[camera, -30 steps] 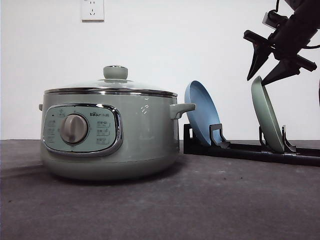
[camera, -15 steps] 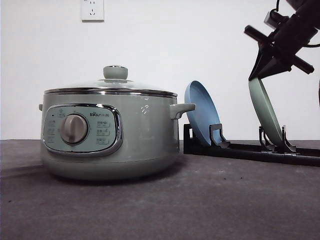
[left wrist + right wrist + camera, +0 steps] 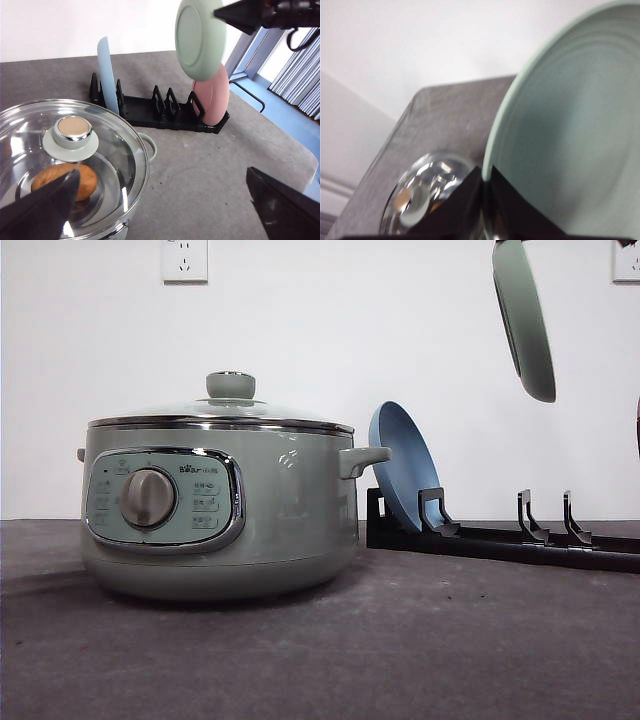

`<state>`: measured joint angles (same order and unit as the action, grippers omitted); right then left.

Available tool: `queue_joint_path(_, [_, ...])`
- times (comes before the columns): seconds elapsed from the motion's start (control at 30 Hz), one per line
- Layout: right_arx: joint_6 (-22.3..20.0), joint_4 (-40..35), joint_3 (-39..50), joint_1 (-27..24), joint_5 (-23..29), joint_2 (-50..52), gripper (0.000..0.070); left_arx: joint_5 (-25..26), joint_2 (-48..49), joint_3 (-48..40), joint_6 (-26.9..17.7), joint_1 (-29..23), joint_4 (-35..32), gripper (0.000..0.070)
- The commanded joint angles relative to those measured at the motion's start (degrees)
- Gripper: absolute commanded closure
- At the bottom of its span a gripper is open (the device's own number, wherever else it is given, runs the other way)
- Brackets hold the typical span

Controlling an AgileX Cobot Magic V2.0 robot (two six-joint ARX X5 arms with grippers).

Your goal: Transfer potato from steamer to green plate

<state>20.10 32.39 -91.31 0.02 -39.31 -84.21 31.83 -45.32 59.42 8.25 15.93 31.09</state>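
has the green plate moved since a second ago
Yes. The green plate has gone up: it stood in the black rack before, and now hangs high above it, clear of its slots, in the right gripper.

The one readable mark is the brand word "Bear" on the steamer [image 3: 218, 510], printed in dark letters on its control panel [image 3: 163, 498], at about one o'clock from the round dial [image 3: 148, 497]. A few small characters follow the word; they look like Chinese script, but they are too small to make out. The buttons [image 3: 205, 505] at three o'clock from the dial and the small marks at nine o'clock from it carry tiny labels, all of them blurred beyond reading.
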Motion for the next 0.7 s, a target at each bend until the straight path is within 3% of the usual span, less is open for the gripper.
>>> queue_joint_path(0.0, [-4.0,2.1,-1.0,0.5,-0.3,1.4,0.0699,0.3,0.2,1.3,-0.7,0.2,-0.6,0.0])
queue_joint_path(0.1, [-9.6,8.3,-1.0,2.9,1.2,4.8,0.0699,0.3,0.6,1.3,-0.7,0.2,-0.6,0.0])
queue_joint_path(0.3, [-19.3,23.3,-0.3,11.5,13.1,11.6,0.07,0.3,1.3,1.3,-0.7,0.2,-0.6,0.0])
queue_joint_path(0.53, [-20.4,31.1,5.2,24.5,28.5,18.8,0.0699,0.3,1.8,1.3,-0.7,0.2,-0.6,0.0])
queue_joint_path(0.67, [-17.2,32.3,11.6,31.3,34.7,22.3,0.0699,0.3,1.8,1.3,-0.7,0.2,-0.6,0.0])
